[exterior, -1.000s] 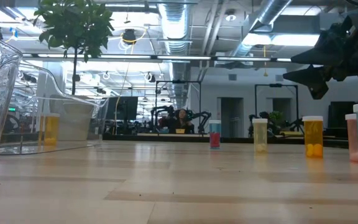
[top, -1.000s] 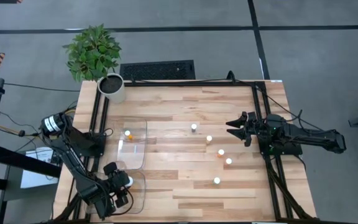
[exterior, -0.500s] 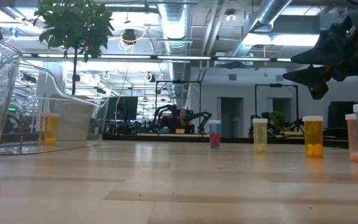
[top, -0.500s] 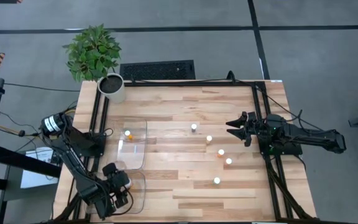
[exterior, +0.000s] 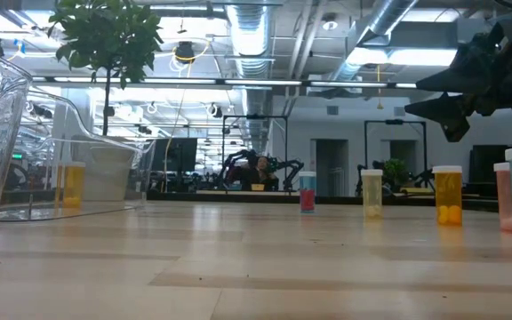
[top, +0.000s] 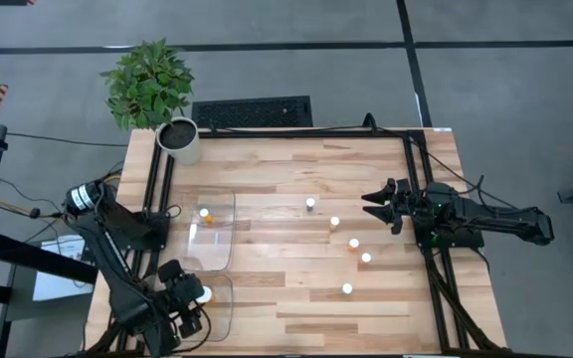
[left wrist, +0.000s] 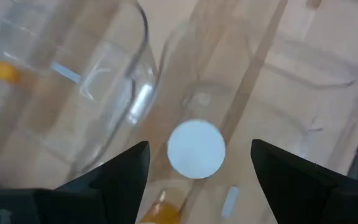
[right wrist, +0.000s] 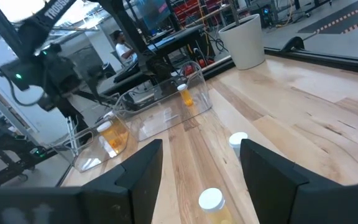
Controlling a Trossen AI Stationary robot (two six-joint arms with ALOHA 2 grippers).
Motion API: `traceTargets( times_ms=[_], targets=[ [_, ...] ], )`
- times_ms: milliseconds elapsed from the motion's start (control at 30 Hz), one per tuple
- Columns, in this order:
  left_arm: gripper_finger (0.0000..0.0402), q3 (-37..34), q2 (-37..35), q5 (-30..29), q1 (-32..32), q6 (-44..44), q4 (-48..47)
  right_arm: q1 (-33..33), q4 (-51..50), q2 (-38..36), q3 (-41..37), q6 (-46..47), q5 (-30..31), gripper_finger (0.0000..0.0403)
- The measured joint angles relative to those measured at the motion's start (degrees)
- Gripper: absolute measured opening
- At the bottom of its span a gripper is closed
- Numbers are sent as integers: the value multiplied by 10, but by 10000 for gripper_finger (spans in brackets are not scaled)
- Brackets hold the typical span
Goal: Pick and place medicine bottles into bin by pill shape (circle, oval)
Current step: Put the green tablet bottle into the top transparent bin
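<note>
Illumination is bright and even, supplied by overhead ceiling strip lights (exterior: 238,82) visible in the low view. On the desk (top: 286,179), shadows are soft and short. The clear bin (exterior: 25,151) shows glare streaks along its walls. The left wrist view is strongly blurred: the white cap (left wrist: 196,149) between the jaws has soft edges. In the right wrist view, the jaws are fairly sharp and the background is mostly well exposed.

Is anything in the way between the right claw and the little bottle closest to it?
Nothing visible. The right claw is open at the table's right side, and the nearest bottle stands just ahead of it with only bare table between them. The other bottles stand off to the sides.
</note>
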Motion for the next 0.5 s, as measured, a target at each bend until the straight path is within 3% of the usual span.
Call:
traceTargets(
  times_ms=[100,233,333,500],
  targets=[
    [275,54,0,-47,7,0,-52,0,0,0,0,0,0,225],
    [275,112,0,-185,33,24,-94,0,0,0,0,0,0,225],
    [275,142,0,-278,69,94,-94,0,0,0,0,0,0,225],
    [275,153,0,-323,166,252,-33,0,0,0,0,0,0,225]
  ],
)
